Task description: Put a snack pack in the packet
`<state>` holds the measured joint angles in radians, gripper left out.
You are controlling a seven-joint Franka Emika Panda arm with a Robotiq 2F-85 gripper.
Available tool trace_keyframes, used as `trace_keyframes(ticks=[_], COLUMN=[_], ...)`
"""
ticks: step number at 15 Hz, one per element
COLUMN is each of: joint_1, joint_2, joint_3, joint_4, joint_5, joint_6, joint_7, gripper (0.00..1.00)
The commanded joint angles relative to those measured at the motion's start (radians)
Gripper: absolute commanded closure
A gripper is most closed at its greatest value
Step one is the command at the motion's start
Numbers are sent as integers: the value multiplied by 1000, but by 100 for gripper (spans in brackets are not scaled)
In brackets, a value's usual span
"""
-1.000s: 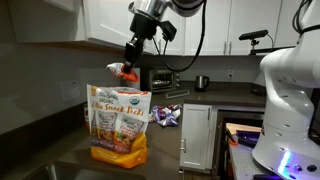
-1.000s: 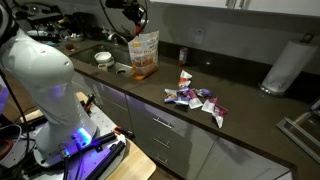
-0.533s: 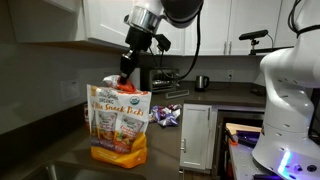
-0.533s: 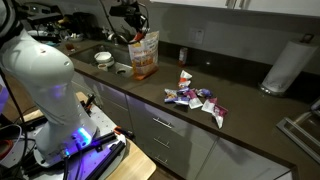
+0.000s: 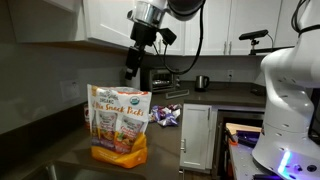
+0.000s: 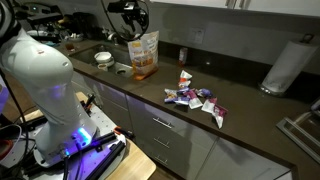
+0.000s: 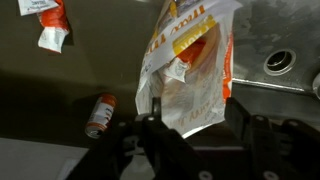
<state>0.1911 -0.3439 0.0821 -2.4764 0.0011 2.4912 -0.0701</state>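
Above the packet (image 5: 119,125), arm angled downward, tool (image 5: 131,68) hovering, jaws apart

An exterior view sits low, about counter height, close to the packet (image 5: 120,125), facing along the counter (image 5: 60,168) toward the cabinets, with the white robot base (image 5: 290,90) filling the right side. An exterior view sits higher and farther back, in front of the counter, looking down across it toward the back wall; the robot base (image 6: 58,143) is in the left foreground and the packet (image 6: 144,54) is small. The wrist view looks down from near onto the packet's open top (image 7: 190,70), with the gripper (image 7: 190,150) along the bottom edge. All three views share the packet; both exterior views share the wrapper pile (image 5: 165,116) (image 6: 195,98).
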Motion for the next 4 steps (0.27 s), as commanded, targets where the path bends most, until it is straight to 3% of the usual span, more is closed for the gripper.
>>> trace_keyframes(ticks=[1,4], joint_1=[-53,-86], joint_2=[-72,-117], joint_3=[17,18], joint_4=[9,9], joint_5=[-65,-114], joint_6=[-116,-206], joint_7=[18,27], gripper=[3,0])
